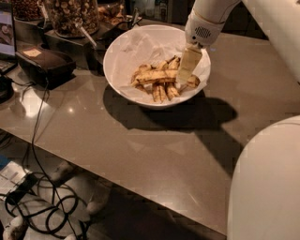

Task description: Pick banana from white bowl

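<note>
The white bowl (123,51) stands on the grey counter at the back centre, lined with crumpled white paper. Several overripe bananas lie in it. The longest banana (153,75) lies across the pile, yellow with brown speckles. My gripper (183,80) hangs from the white arm at the upper right and reaches down into the right side of the bowl, at the right end of the banana pile. Its tip is among the bananas, and contact is hidden.
Glass jars of snacks (70,14) and a black box (44,63) stand at the back left, close to the bowl. A screen (4,28) is at the left edge. Cables (42,206) lie on the floor below the counter's front edge. My white body (267,183) fills the lower right.
</note>
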Robot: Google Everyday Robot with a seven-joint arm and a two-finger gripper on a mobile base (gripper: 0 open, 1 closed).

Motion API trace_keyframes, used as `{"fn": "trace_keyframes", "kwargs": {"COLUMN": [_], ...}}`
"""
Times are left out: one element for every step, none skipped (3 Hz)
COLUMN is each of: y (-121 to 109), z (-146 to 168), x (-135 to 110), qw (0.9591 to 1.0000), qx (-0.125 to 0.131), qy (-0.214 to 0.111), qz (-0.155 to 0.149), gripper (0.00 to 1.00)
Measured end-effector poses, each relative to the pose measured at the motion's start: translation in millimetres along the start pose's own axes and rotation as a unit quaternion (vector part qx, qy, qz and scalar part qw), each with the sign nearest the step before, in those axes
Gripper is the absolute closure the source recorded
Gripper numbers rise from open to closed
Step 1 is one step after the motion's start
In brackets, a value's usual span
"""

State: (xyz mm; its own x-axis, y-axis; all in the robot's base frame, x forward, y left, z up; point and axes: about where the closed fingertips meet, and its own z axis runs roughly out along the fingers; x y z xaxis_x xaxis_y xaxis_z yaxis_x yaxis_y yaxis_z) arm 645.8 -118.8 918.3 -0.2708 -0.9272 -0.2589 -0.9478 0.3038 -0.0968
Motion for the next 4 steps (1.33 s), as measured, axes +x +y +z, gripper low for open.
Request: {"fn": "trace_keyframes", "kwargs": {"y": [-3.4, -5.5, -6.6, -5.7], "z": [7.8, 15.4, 24.7, 32.2], "x": [2.1, 2.9, 3.3, 3.9], "qw": [1.0, 0.9998, 0.9996, 0.9993], "qx": [-0.007, -0.014, -0.024, -0.034], "qy": [0.003, 0.007, 0.01, 0.01], "qz": [0.005, 0.008, 0.01, 0.013], "gripper": [0.32, 0.3, 0.3, 0.29]}}
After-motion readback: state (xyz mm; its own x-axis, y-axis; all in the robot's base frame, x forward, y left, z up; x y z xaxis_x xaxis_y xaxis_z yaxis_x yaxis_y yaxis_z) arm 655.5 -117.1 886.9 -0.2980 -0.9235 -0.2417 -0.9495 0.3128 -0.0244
